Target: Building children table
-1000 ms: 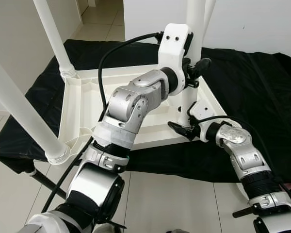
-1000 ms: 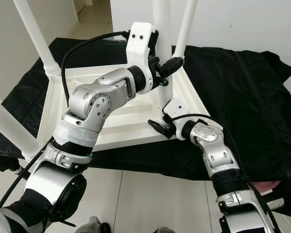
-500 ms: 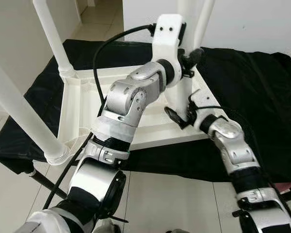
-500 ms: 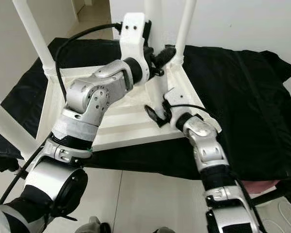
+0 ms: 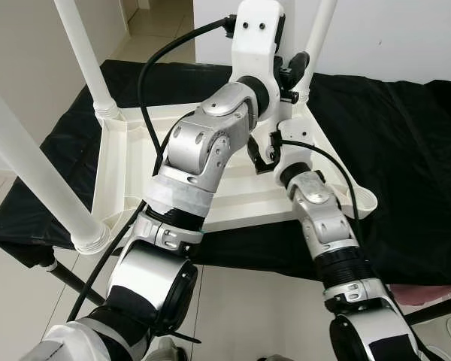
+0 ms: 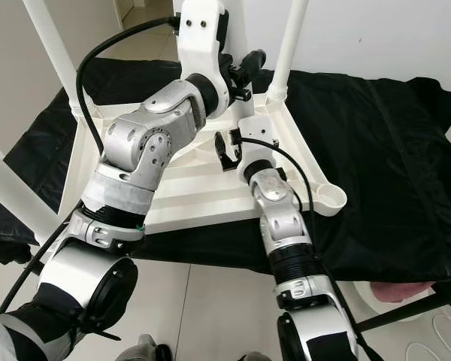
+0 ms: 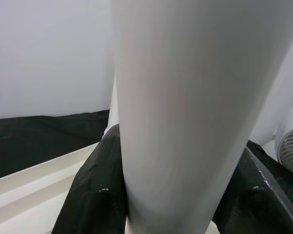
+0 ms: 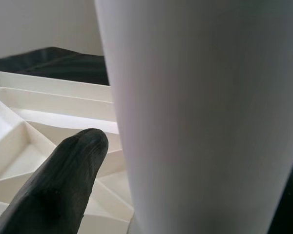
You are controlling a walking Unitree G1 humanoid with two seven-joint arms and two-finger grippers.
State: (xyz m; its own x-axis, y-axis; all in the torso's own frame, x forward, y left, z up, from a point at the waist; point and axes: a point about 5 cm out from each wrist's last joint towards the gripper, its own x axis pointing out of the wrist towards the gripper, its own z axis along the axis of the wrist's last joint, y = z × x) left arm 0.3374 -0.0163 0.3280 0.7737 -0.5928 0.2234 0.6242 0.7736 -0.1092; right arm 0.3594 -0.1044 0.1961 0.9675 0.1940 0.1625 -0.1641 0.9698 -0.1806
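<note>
- White plastic table [image 5: 128, 162] lies upside down on a black cloth [image 5: 406, 143] spread over another table on a tiled floor [image 5: 240, 301], seen from the head camera; its ribbed underside faces up.
- Three legs already stand in their corner sockets: one near left [image 5: 30, 158], one far left [image 5: 86, 56] and one far right [image 5: 319, 37].
- The near right corner socket [image 5: 363, 200] is an open round cup with nothing in it.
- In the same view the left gripper [image 5: 289, 71] reaches across the tabletop and is clamped round a fourth leg [image 6: 237, 34], which is held upright above the table's right side, mostly hidden behind the white wrist housing.
- The right gripper [image 5: 261, 156] is lower on that same leg, just above the ribbed underside, its black fingers either side of the pole.
- Left wrist view: the white leg [image 7: 185, 112] stands between two black fingers [image 7: 95, 190], both pressed against it, so the grip is closed on the leg; the table's rim and the black cloth show behind.
- Right wrist view: the leg [image 8: 205, 117] is right beside one black finger [image 8: 58, 190], with a sliver of the other at the far edge; the finger sits close to the leg, and I cannot tell whether it presses on it.
- The ribbed table underside [image 8: 34, 131] lies just past the finger.
</note>
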